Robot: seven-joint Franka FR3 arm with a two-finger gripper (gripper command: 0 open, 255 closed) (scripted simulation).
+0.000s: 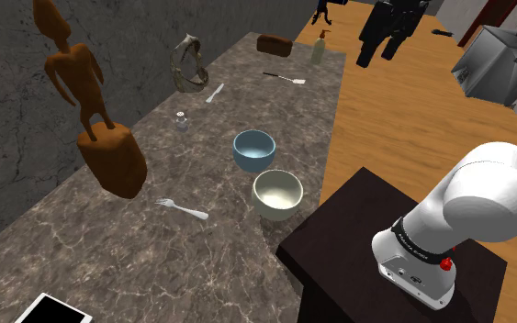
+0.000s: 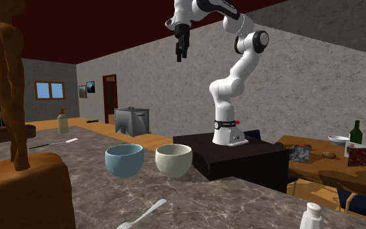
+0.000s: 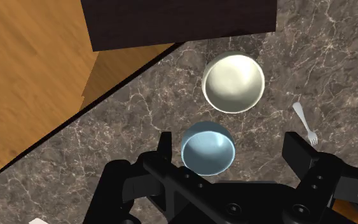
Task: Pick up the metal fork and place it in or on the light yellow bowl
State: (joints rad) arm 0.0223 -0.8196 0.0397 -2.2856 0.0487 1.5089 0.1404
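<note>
The all-black gripper (image 3: 230, 145) hangs high, fingers apart and empty, above the round light-blue bowl (image 3: 208, 147). The slim silvery metal fork (image 1: 181, 209) lies flat on the marbled tabletop (image 1: 155, 266) near the pale yellow bowl (image 1: 276, 193) (it's thin, so a pinch may skid off).

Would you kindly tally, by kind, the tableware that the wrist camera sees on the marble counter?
Bowls: 2, the light yellow bowl and the blue bowl
Forks: 1, the fork
Total: 3
</note>
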